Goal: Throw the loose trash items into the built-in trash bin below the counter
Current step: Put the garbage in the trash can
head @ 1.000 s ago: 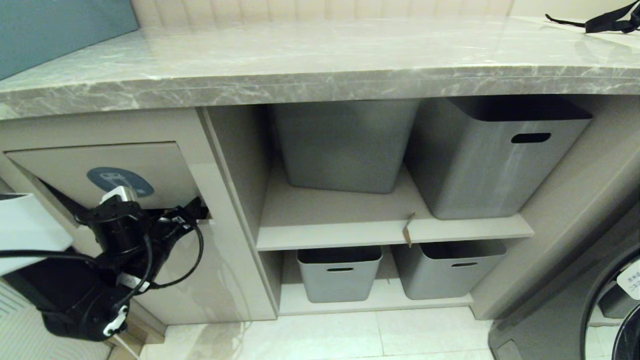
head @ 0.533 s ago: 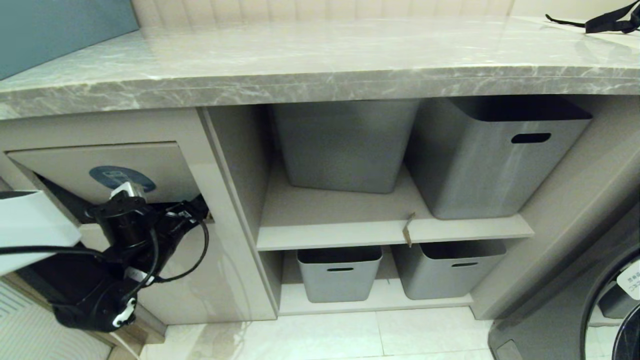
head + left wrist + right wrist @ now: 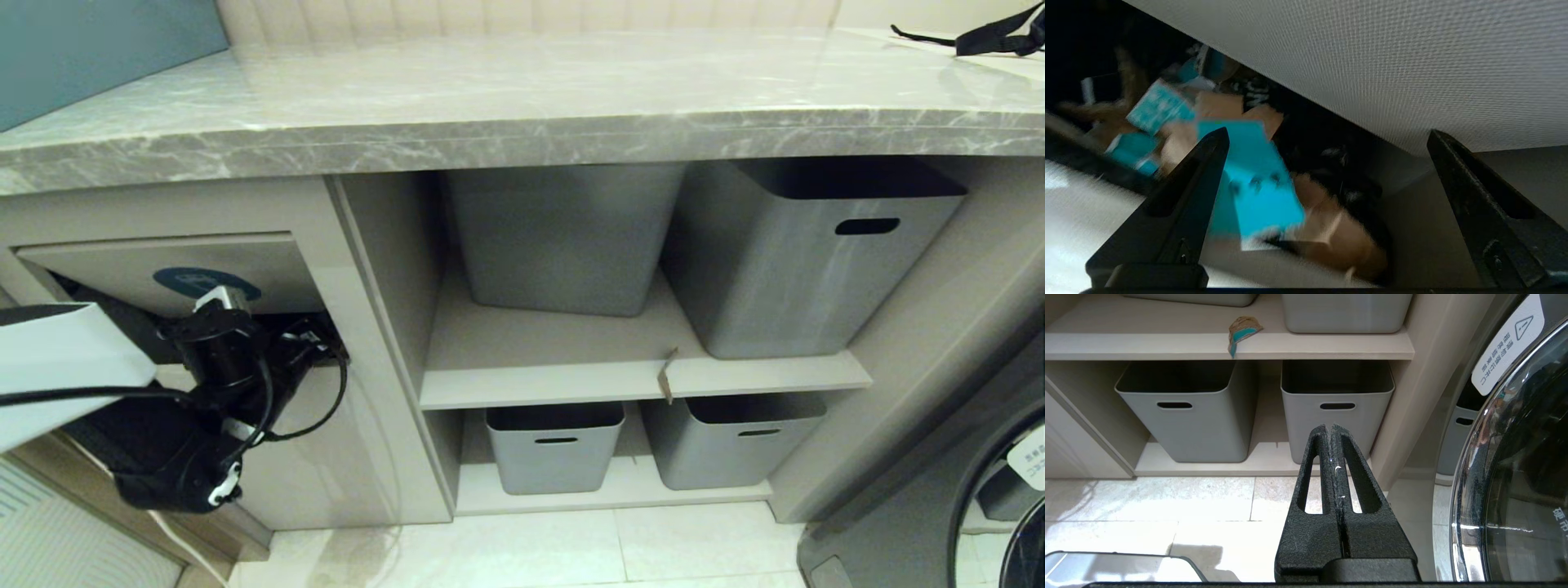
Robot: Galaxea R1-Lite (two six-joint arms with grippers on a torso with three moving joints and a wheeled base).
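**Obs 1:** Flap [image 3: 155, 269] of the built-in trash bin tilted inward, at nine o'clock in the head view, under the marble counter [image 3: 522, 122]. Left gripper [image 3: 314, 339] at the flap's lower edge, reaching into the dark slot. Wrist view: both fingers [image 3: 1196, 179] splayed wide, nothing between them. Beyond them, inside the bin, a heap of teal-and-brown cardboard scraps [image 3: 1249, 179], blurred.

**Obs 2:** So that load looks delivered. Anything left outside?

**Obs 1:** One cardboard scrap [image 3: 1241, 330] with a teal side, draped over the front lip of the upper shelf [image 3: 645, 380], between the grey tubs [image 3: 808, 253] above and the lower tubs [image 3: 1188, 412]. About four o'clock from the flap, well apart from it. Black strapped bag [image 3: 980, 37] at the counter's one o'clock corner is not trash.

**Obs 2:** Right gripper?

**Obs 1:** Right gripper [image 3: 1333, 433] parked low, fingers pressed together, empty, pointing toward the lower tubs beside the washer door [image 3: 1515, 457].

**Obs 2:** How to finish this step cleanly?

**Obs 1:** My judgement: draw the left hand straight back along the line it points, jaws left wide, so the fingertips don't hook the flap edge or drag a scrap out with them. Mind the cable [image 3: 326, 408] looping off the wrist near the cabinet front. Let the flap swing closed freely, then go for the shelf scrap; it overhangs the lip, so a pinch from the front should take it.
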